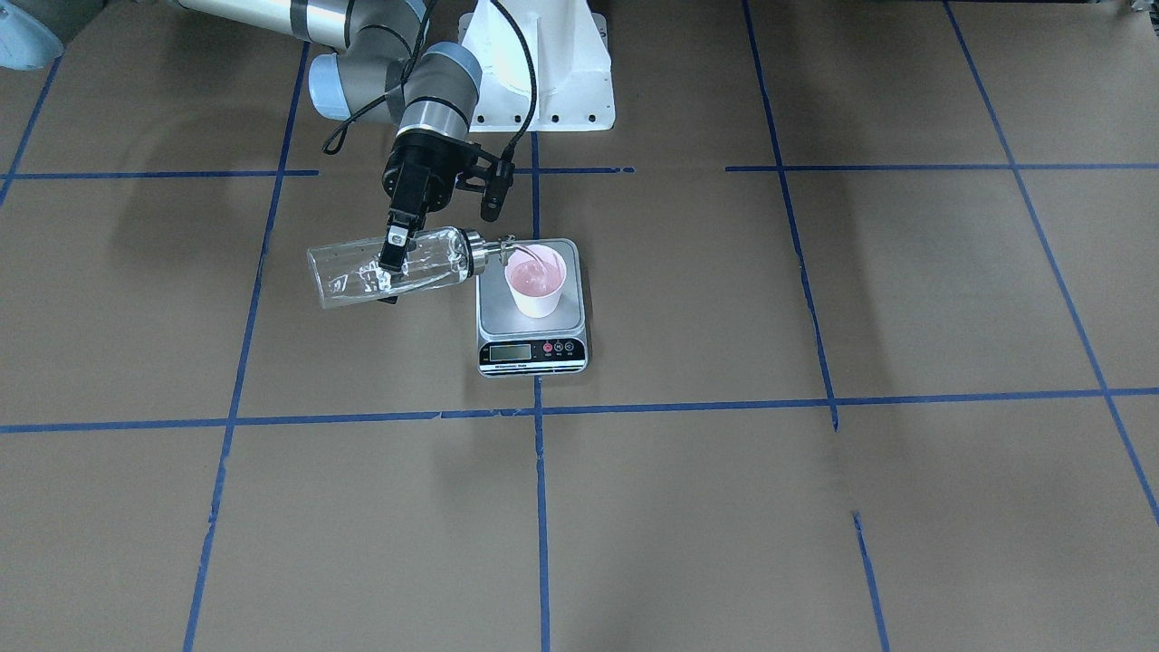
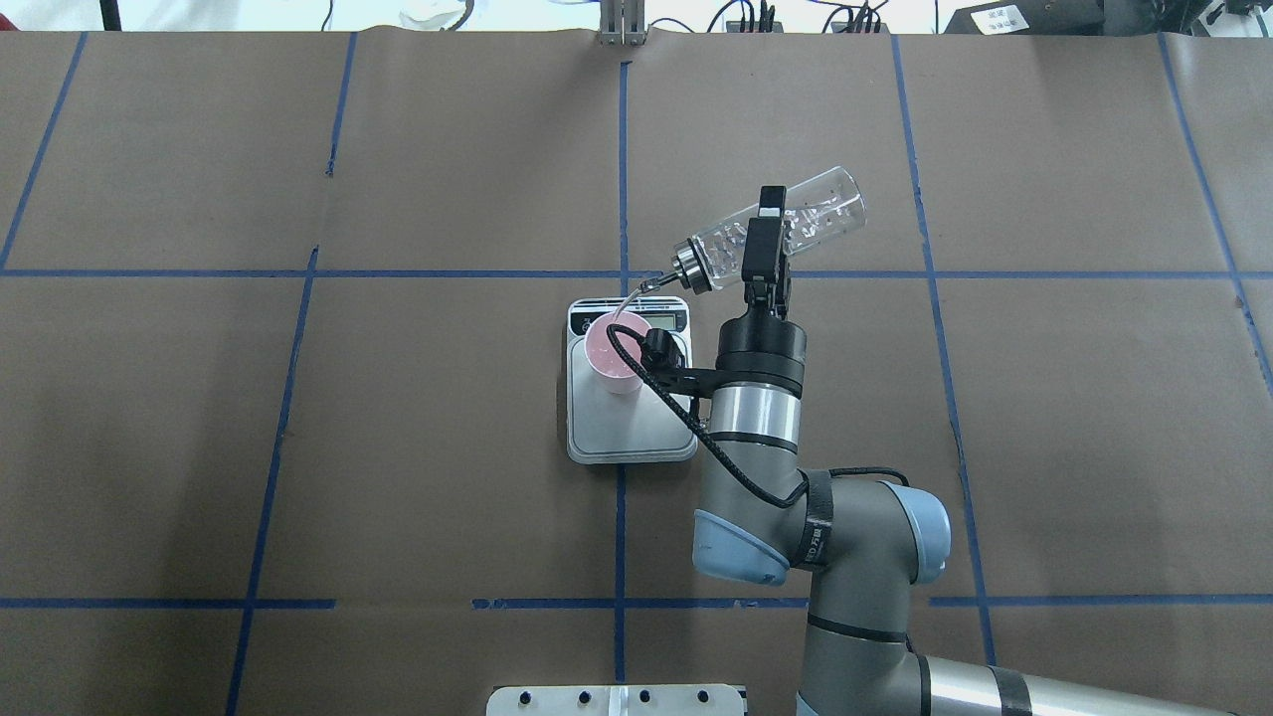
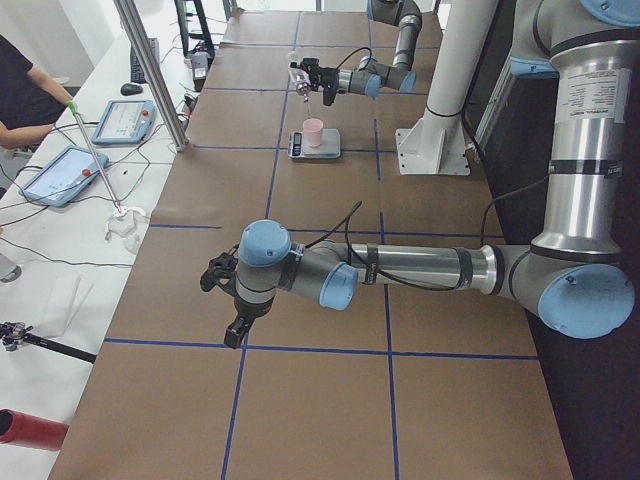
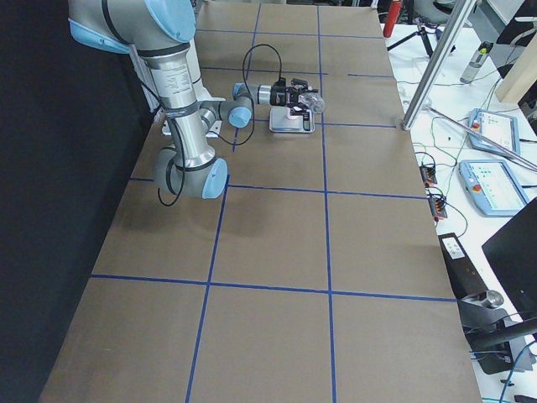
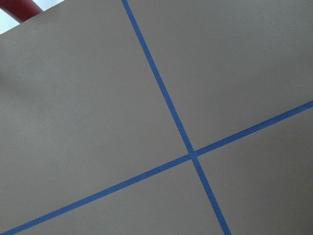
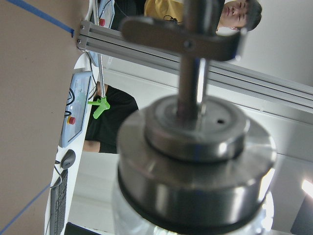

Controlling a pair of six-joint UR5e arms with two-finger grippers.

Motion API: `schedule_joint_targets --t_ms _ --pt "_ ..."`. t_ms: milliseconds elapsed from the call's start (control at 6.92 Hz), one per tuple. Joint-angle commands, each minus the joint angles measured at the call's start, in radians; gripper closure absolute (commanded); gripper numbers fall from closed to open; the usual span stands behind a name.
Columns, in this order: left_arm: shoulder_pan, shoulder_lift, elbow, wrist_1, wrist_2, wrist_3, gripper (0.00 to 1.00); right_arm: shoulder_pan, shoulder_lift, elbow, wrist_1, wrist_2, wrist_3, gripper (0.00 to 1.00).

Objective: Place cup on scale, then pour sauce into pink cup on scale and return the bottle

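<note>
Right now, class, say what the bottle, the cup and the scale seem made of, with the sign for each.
Bottle: clear glass or hard plastic; you can see through it. Collar: shiny metal, with reflections. Cup: matte pale pink, perhaps plastic or paper. Scale: dull silver top, likely steel; black front strip, probably plastic.

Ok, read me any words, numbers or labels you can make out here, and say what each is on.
Nothing reads clearly.
The scale display: digits too faint to read.
Print under the display and on the buttons: too small.
A white sticker on the left arm: blurred.
The bottle and cup: no label seen.
</note>
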Motion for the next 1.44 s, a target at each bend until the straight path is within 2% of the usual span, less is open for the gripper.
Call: schedule_joint_targets --t_ms 0,289,867,1011,1156,1300 --pt "0.0 -0.008 0.0 0.001 0.0 0.0 0.0 0.0 -0.003 -0.002 0.038 0.049 0.084 1.0" --pt "0.0 -0.009 -0.002 0.001 0.0 -0.002 0.0 -0.002 -0.006 -0.003 0.038 0.082 0.228 1.0" --pt "0.0 -0.017 -0.002 0.003 0.0 -0.002 0.0 -0.014 -0.009 0.003 0.039 0.109 0.391 1.0" --pt "0.0 -0.017 -0.002 0.003 0.0 -0.002 0.0 -0.014 -0.014 0.006 0.074 0.153 0.525 1.0" --pt "-0.002 -0.02 -0.002 0.004 -0.001 -0.002 0.0 -0.016 -0.019 0.003 0.201 0.226 0.605 1.0" --pt "-0.002 -0.02 -0.002 0.004 -0.001 -0.002 0.0 -0.014 -0.025 0.002 0.308 0.257 0.626 1.0"
